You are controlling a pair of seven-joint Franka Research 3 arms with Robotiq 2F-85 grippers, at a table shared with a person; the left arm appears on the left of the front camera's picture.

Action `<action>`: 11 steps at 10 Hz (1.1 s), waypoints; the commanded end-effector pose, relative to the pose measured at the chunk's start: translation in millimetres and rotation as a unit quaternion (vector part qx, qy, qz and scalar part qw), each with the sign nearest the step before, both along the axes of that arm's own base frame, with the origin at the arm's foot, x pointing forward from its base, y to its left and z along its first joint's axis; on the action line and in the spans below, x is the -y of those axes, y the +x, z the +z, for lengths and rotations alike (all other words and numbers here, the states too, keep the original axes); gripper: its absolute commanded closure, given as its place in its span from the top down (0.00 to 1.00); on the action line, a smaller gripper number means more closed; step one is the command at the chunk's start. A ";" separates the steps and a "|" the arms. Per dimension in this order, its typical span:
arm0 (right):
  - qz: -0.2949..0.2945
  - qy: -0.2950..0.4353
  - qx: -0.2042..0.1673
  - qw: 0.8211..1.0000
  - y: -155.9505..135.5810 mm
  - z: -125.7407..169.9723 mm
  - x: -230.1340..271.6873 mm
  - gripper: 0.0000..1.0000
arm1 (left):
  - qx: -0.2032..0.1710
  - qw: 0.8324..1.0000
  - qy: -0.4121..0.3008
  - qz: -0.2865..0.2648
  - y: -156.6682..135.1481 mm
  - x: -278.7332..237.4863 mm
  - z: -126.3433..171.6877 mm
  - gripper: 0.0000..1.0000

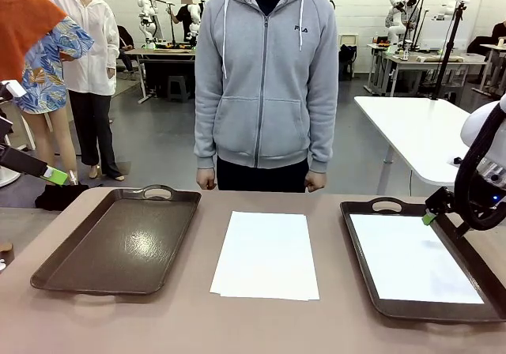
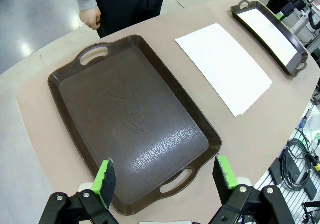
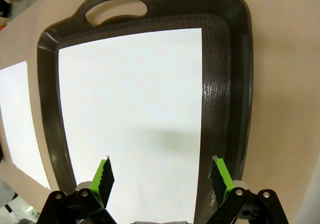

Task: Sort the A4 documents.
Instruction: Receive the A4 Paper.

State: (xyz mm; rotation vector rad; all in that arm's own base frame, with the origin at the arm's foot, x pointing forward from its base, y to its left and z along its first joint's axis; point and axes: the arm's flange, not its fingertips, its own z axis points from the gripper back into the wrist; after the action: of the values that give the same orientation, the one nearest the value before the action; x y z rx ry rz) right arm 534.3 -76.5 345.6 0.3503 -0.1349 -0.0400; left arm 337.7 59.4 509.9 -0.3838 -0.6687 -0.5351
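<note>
One bench: broad taupe matt tabletop, carrying two trays and loose paper; person in a grey hooded top standing at the far edge, arms down.
Left tray: dark brown textured plastic tray with cut-out handles, on the robot's left, floor bare.
Right tray: matching dark brown handled tray, on the robot's right, floor mostly covered by paper.
Middle stack: stack of thin white A4 paper sheets, flat on the bench between the trays, touching neither; more than one edge showing at a near corner, count unreadable.
Tray sheet: single white A4 paper sheet, lying flat inside the right tray.
Left hand: black two-finger hand with green pads, spread wide, empty, held high over the left tray.
Right hand: same build, spread wide, empty, hovering above the tray sheet without touching.
Handling: judged very light, limp, easily creased; smooth, so prone to sliding or lifting in twos.
Hold: probably a near edge or corner, buckled up or slid past the bench rim, then pinched thinly.
Front view: spacing of trays and stack side by side, lost in the right wrist view.
Left wrist view: staggered stack corner and tray sheen, faint from the front.
Right wrist view: bare strip of tray floor beside the sheet, flattened in the front view.
</note>
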 end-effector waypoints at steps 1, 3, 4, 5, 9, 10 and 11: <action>0.001 0.002 -0.003 1.000 -0.7 -0.8 0.1 1.00 | 0.001 1.000 -0.007 -0.002 0.4 -0.7 -0.5 1.00; 0.001 0.002 -0.003 1.000 -0.7 -0.8 0.1 1.00 | 0.001 1.000 -0.007 -0.002 0.4 -0.7 -0.5 1.00; 0.001 0.002 -0.003 1.000 -0.7 -0.8 0.1 1.00 | 0.001 1.000 -0.007 -0.002 0.4 -0.7 -0.5 1.00; 0.001 0.002 -0.003 1.000 -0.7 -0.8 0.1 1.00 | 0.001 1.000 -0.007 -0.002 0.4 -0.7 -0.5 1.00; 0.020 -0.072 0.198 0.977 -32.0 83.9 1.3 1.00 | 0.001 1.000 -0.007 -0.002 0.4 -0.7 -0.5 1.00; 0.042 -0.076 0.248 0.965 -44.3 113.3 0.5 1.00 | 0.001 1.000 -0.007 -0.002 0.4 -0.7 -0.5 1.00; 0.067 -0.057 0.281 0.956 -54.5 137.5 1.5 1.00 | 0.001 1.000 -0.007 -0.002 0.4 -0.7 -0.5 1.00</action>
State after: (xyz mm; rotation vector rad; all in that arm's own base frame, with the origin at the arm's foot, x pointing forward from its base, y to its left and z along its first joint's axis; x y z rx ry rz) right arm 502.7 -81.1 487.6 0.1909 -0.5884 0.1504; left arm 337.8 59.5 510.0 -0.3837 -0.6687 -0.5348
